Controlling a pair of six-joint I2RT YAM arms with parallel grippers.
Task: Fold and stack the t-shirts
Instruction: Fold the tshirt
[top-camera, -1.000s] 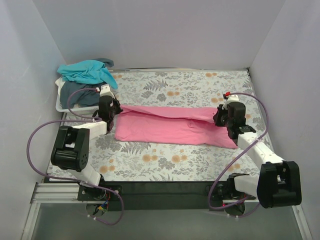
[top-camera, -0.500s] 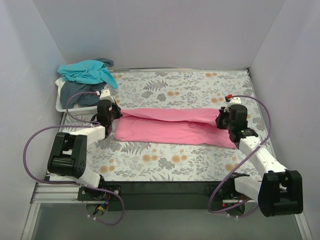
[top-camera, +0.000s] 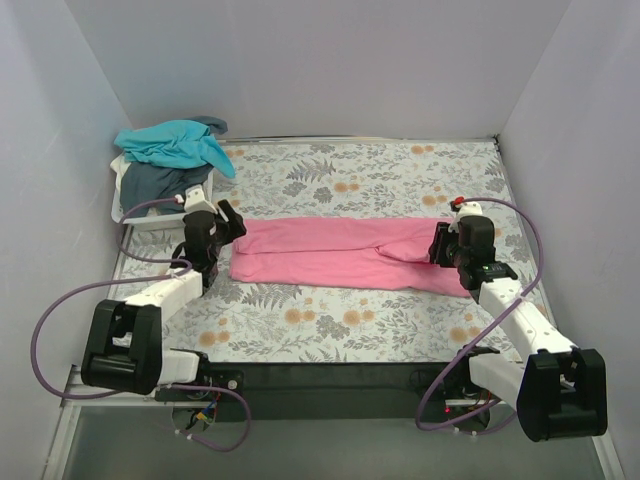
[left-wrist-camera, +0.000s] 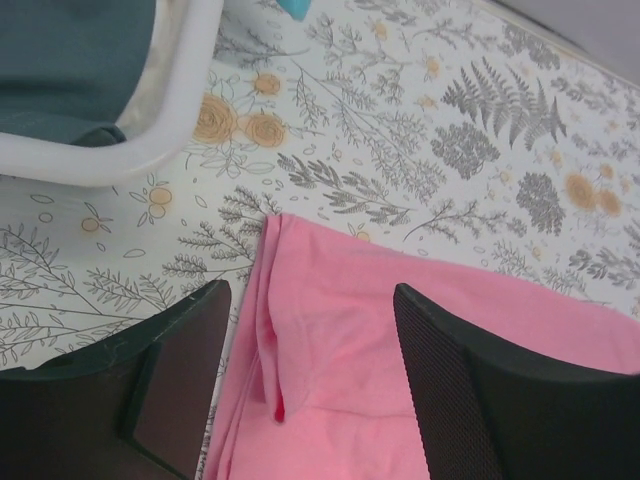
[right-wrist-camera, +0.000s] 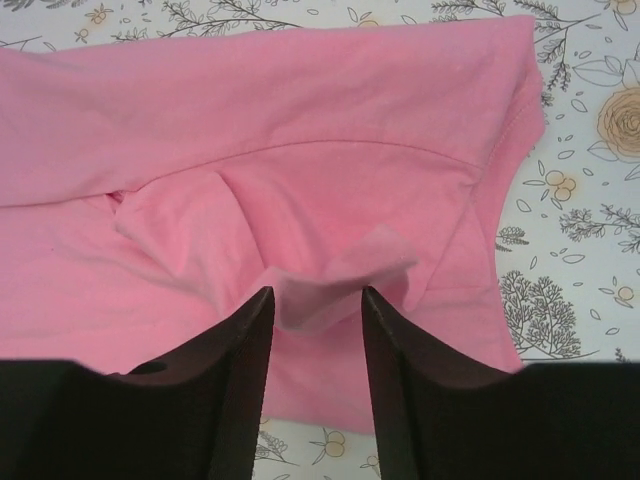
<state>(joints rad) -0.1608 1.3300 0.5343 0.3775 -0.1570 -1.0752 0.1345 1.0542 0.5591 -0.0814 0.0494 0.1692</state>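
As a second ago, the pink t-shirt (top-camera: 340, 252) lay in a long band across the middle of the table (top-camera: 350, 175). Left gripper (left-wrist-camera: 305, 300) was backed off, fingers spread wide over the shirt's left edge. Right gripper (right-wrist-camera: 313, 300) was parked at the right end, fingers part-way apart with a tuck of pink between them; clamped or not couldn't be told. Far left, the slate t-shirt (top-camera: 150, 185) was stuffed in the white basket (top-camera: 128, 214), with the teal t-shirt (top-camera: 175, 142) heaped on top.

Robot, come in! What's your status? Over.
Left gripper open; right gripper open astride fabric bump. Pink t-shirt folded, long strip. Teal t-shirt, grey t-shirt piled in basket.
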